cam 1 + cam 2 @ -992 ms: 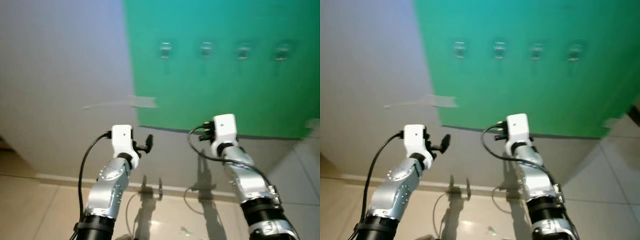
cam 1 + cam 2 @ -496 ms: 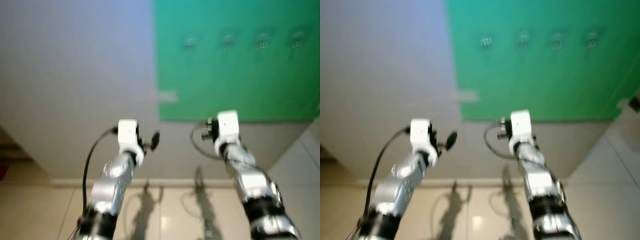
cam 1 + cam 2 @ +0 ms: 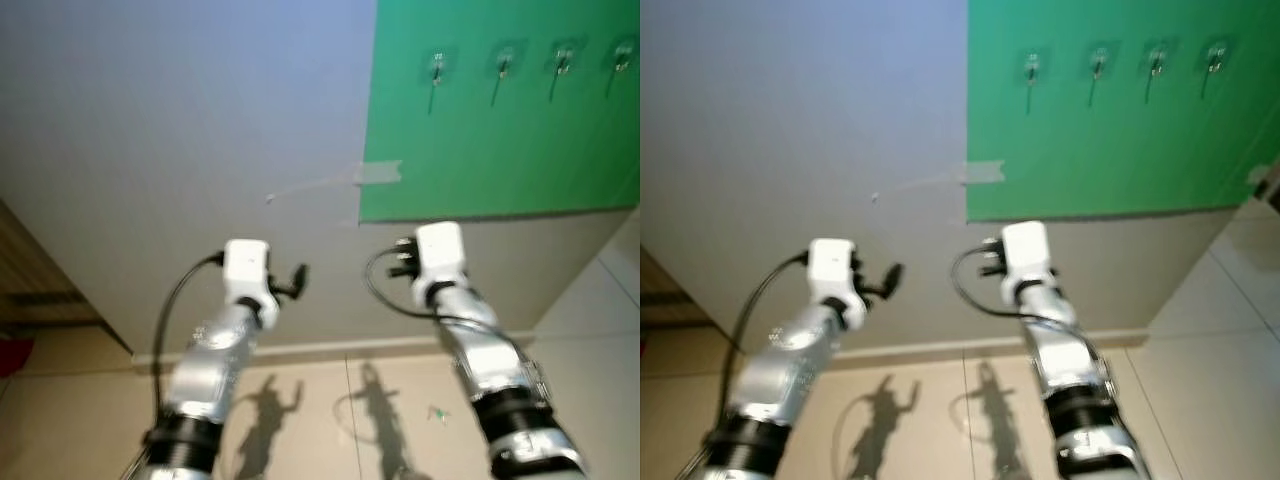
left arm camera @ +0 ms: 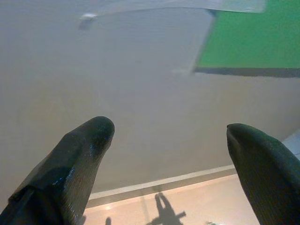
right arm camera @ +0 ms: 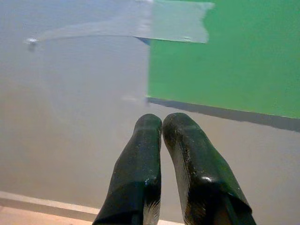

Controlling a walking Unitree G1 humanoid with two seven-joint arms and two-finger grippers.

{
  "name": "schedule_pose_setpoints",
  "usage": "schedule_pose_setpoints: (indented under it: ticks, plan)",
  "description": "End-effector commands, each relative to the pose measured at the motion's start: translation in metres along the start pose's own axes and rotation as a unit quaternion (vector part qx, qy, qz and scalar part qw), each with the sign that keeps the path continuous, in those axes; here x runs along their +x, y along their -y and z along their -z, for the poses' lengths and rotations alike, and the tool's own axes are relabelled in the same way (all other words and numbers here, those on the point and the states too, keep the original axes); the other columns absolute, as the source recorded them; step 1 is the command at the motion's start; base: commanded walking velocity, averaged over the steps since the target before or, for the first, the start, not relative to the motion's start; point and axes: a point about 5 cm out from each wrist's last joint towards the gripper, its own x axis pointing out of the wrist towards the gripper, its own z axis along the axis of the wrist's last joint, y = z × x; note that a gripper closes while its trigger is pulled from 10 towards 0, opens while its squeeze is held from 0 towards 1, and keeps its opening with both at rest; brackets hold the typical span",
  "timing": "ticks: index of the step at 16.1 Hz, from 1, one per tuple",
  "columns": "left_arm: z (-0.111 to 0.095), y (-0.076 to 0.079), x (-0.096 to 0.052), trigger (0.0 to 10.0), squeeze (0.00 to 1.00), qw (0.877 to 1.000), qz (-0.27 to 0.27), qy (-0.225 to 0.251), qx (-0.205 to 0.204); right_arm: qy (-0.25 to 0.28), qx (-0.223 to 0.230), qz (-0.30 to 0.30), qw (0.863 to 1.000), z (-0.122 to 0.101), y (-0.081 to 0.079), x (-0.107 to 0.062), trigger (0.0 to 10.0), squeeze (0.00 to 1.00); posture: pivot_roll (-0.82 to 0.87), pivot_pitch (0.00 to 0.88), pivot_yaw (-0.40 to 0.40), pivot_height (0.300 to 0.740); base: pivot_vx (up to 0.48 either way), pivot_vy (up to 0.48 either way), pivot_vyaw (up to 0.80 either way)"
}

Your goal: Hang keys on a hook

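Green panel on wall, four hooks – both arms raised

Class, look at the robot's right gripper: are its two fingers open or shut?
Shut. In the right wrist view, the right gripper has its two black fingers pressed together with nothing visible between them.

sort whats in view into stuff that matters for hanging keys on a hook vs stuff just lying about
For the job:
- hooks in a row on the green sheet
- left claw, fingers spread open
- right claw, fingers pressed together; no keys visible between them
- keys on the floor

Just there:
- tape strip at the sheet's corner
- red object at the far left
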Motion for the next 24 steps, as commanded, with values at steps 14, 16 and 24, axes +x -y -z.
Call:
schedule_pose_setpoints:
  ticks: [14, 16, 24]
  plan:
    - [-0.003, 0.016, -0.007, 10.0, 0.0, 0.997, 0.056, 0.045, 0.019, 0.01, 0.011, 0.013, 1.0, 0.002, 0.003, -0.006, 10.0, 0.0, -0.14, 0.0, 0.047, 0.74, 0.0, 0.0, -0.56]
    - [-0.004, 0.016, -0.008, 10.0, 0.0, 0.997, 0.058, 0.05, 0.019, 0.011, 0.012, 0.009, 1.0, 0.002, 0.002, -0.006, 10.0, 0.0, -0.13, 0.0, 0.043, 0.74, 0.0, 0.0, -0.57]
    - [-0.005, 0.007, -0.007, 10.0, 0.0, 0.997, 0.044, 0.056, 0.035, 0.012, 0.01, -0.002, 1.0, -0.001, -0.001, 0.001, 10.0, 0.0, -0.12, 0.0, 0.033, 0.74, 0.0, 0.0, -0.57]
